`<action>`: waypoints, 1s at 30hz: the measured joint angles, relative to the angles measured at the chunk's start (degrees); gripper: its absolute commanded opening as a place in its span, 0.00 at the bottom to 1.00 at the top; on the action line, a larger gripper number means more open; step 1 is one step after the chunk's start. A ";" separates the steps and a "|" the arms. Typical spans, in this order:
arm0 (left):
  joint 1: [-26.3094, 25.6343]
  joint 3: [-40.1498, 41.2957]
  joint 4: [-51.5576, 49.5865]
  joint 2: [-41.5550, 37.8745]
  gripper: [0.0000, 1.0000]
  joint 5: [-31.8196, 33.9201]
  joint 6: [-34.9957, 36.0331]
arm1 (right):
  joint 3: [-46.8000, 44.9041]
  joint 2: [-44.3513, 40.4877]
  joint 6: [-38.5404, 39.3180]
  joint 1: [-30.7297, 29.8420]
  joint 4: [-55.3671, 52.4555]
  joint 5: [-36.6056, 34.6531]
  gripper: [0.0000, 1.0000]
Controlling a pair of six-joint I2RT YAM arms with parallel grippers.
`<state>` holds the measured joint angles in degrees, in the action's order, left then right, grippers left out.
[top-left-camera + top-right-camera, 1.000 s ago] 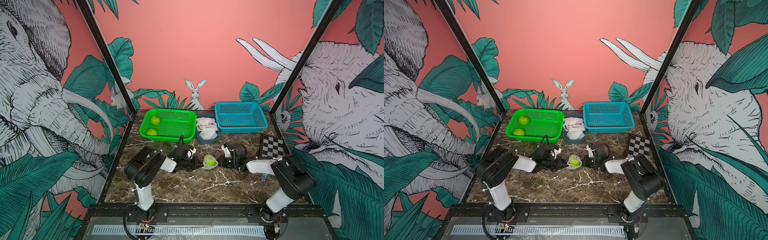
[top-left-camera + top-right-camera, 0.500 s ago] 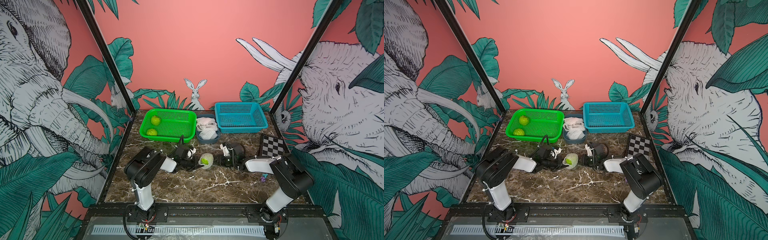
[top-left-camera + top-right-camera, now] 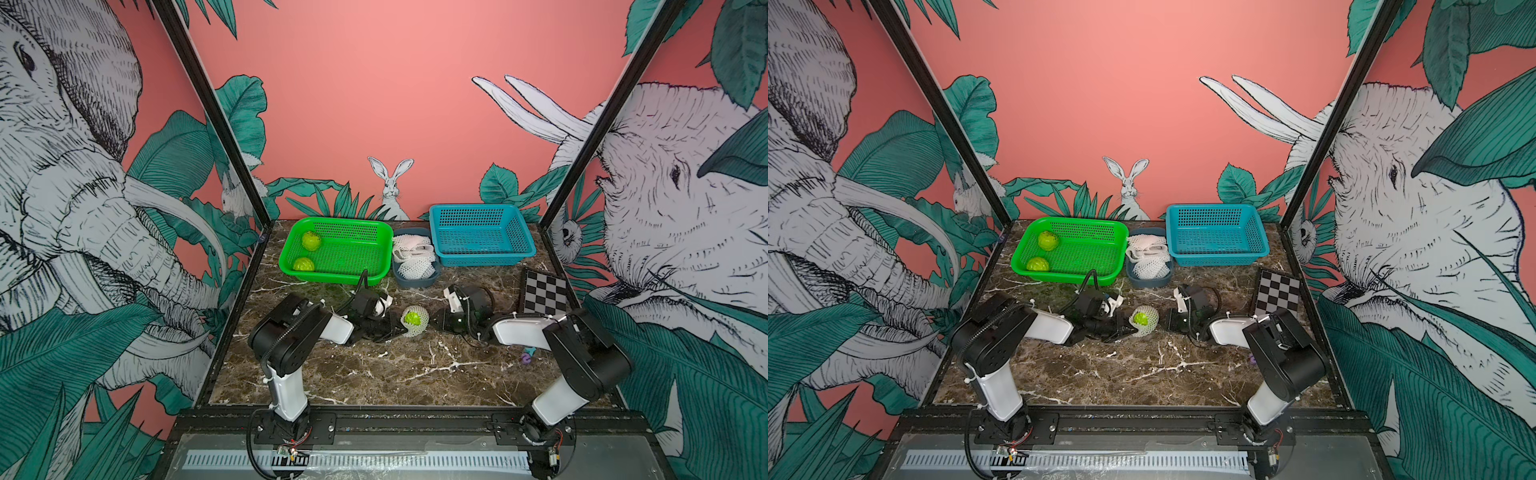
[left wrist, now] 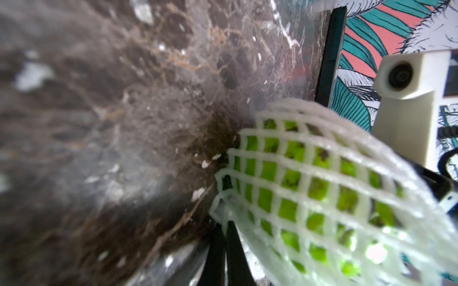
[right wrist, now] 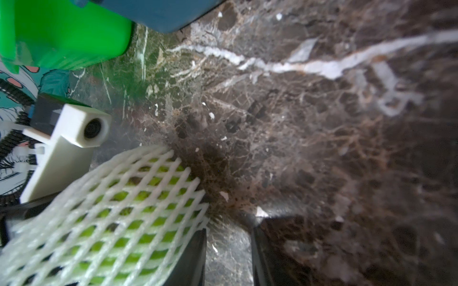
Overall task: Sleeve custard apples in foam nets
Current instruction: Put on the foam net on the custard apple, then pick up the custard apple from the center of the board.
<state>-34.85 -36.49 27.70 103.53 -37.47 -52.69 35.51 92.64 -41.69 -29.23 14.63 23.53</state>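
Right jaws have let go and drawn back, standing released near the netted custard apple (image 3: 412, 318) on the table (image 3: 374, 374), while left jaws clench the foam net (image 3: 419, 329) by its edge, so an unbraced tug could strip it off.

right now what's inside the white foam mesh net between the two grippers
A lime-green bumpy custard apple shows through the holes and open end of the white foam mesh net. The fruit's underside is hidden.
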 measured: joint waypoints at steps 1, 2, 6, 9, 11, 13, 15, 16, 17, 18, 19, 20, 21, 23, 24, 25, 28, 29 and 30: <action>0.00 -0.17 -0.61 -0.22 0.00 0.26 0.15 | -0.02 -0.61 0.17 0.13 -1.01 -0.48 0.35; 0.00 -0.24 -0.96 -0.44 0.00 0.50 0.26 | -0.20 -1.44 0.37 0.33 -2.14 -1.07 0.37; 0.00 -0.98 -2.60 -0.72 0.00 1.27 1.03 | -0.42 -4.76 1.95 1.20 -7.26 -3.43 0.41; 0.00 -1.53 -3.48 -1.05 0.00 1.64 1.40 | -0.39 -6.34 3.23 1.49 -10.99 -5.16 0.43; -0.02 -1.86 -3.87 -1.25 0.00 1.77 1.55 | -0.28 -7.39 4.02 1.49 -13.75 -6.21 0.49; -0.07 -2.05 -4.02 -1.44 0.00 1.90 1.62 | 0.22 -9.18 5.31 1.46 -17.46 -7.78 0.58; -0.11 -2.08 -4.13 -1.55 0.00 1.99 1.73 | 1.22 -11.39 6.45 1.20 -20.96 -9.51 0.67; -0.11 -2.12 -4.22 -1.55 0.00 1.99 1.73 | 1.86 -12.92 7.06 0.92 -22.73 -10.58 0.72; -0.15 -2.16 -4.31 -1.55 0.00 1.99 1.73 | 2.47 -14.21 7.52 0.55 -24.04 -11.47 0.75; -0.20 -2.23 -4.31 -1.55 0.00 1.99 1.75 | 3.48 -15.85 8.09 -0.17 -25.90 -12.76 0.78; -0.26 -2.40 -4.42 -1.55 0.00 1.99 1.75 | 4.46 -17.16 8.79 -0.90 -27.32 -13.94 0.80; -0.37 -2.64 -4.48 -1.55 0.00 1.99 1.75 | 5.77 -18.34 9.40 -1.95 -28.98 -15.17 0.82; -0.46 -2.86 -4.50 -1.55 0.00 1.99 1.75 | 6.84 -18.95 9.97 -2.80 -30.16 -16.11 0.83; -0.70 -3.26 -4.46 -1.55 0.00 1.99 1.73 | 9.81 -19.37 11.08 -5.07 -32.94 -18.23 0.88; -0.74 -3.39 -4.46 -1.55 0.00 1.99 1.73 | 10.93 -19.23 11.50 -5.99 -33.73 -18.95 0.92; -0.81 -3.58 -4.46 -1.55 0.00 1.99 1.70 | 12.44 -18.78 11.67 -7.23 -35.01 -19.93 0.95; -1.01 -3.87 -4.33 -1.55 0.00 1.99 1.70 | 15.80 -17.00 12.92 -10.40 -37.40 -22.32 0.99; -1.07 -3.89 -4.24 -1.55 0.00 1.99 1.70 | 16.76 -16.26 13.18 -11.32 -38.10 -23.08 0.99; -1.11 -3.89 -4.24 -1.55 0.00 1.99 1.70 | 17.44 -15.63 13.46 -12.04 -38.58 -23.63 0.99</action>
<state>-35.97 -40.38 23.46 101.97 -35.48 -50.98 52.95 77.01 -28.23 -41.28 -23.94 -0.10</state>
